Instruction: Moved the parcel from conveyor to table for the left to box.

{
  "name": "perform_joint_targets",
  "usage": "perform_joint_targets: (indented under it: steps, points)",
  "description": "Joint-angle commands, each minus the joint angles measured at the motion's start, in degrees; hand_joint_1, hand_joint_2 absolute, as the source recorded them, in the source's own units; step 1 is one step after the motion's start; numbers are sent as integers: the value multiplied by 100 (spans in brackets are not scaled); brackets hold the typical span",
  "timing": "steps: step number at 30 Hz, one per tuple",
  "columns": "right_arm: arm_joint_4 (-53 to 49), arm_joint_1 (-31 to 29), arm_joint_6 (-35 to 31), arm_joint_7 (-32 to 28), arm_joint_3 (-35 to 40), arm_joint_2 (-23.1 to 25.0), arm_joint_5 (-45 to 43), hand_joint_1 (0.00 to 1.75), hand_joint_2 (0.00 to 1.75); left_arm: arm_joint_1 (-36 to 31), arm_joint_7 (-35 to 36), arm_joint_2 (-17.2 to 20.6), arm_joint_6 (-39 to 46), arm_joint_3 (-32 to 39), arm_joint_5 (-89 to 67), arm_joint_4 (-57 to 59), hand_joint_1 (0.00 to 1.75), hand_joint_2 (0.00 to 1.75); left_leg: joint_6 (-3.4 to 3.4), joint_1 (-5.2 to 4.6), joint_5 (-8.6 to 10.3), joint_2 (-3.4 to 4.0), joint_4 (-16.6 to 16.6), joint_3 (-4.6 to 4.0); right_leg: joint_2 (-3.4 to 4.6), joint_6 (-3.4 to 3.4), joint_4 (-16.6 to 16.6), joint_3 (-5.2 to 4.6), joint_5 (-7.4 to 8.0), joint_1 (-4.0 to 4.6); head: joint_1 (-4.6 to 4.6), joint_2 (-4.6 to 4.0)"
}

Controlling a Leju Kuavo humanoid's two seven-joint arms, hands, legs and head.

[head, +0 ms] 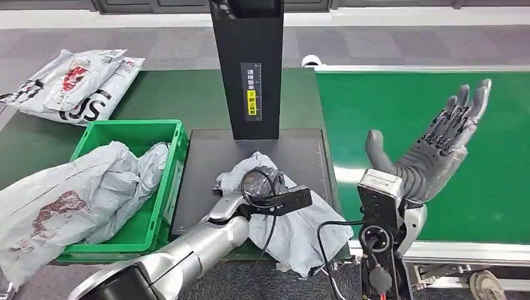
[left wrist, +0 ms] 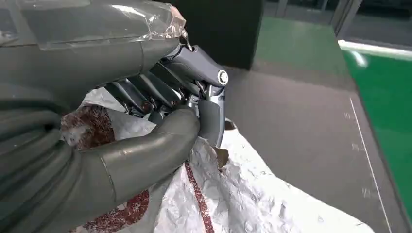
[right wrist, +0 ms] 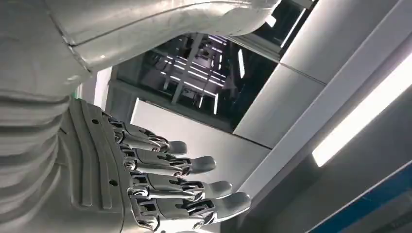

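Observation:
A crumpled grey parcel (head: 300,228) with a dark red print lies on the black table plate (head: 206,162) in front of the black column. My left hand (head: 261,185) is on top of it. In the left wrist view the left hand (left wrist: 180,109) has thumb and fingers closed on a fold of the parcel (left wrist: 243,194). My right hand (head: 437,147) is raised palm-up above the green conveyor (head: 425,106), fingers spread and holding nothing. The right wrist view has the right hand (right wrist: 160,189) with straight fingers against the ceiling.
A green crate (head: 128,127) stands left of the plate, with a large grey parcel (head: 81,194) draped over its near-left rim. More white parcels (head: 75,84) lie at the back left. A black column (head: 247,69) rises behind the plate.

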Motion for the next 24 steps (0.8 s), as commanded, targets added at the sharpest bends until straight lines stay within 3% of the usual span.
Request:
perform_joint_targets:
  steps: [1,9,14,24]
  points:
    - [336,-207,13,-32,1,14,5,0,175,-229,-215,81,251,380,-60,81,175,175,0,6,-3,19,-4,9,11,-5,-10,8,5,8,0,-2]
    - [398,-192,13,-341,-268,50,-63,0,175,-889,-714,123,839,866,-173,-806,175,175,0,9,0,1,11,-10,-5,-4,2,-6,2,10,0,0]
    - [521,-241,13,-454,-374,66,-80,0,175,-818,-698,232,897,1097,-494,-1393,175,175,3,7,1,16,-3,7,8,-4,-12,8,7,9,0,0]
    - [475,-108,13,-565,-398,-14,-189,0,175,-736,-767,150,873,1252,-695,-1500,175,175,2,8,3,8,-9,13,0,-4,-18,16,8,10,0,-2]
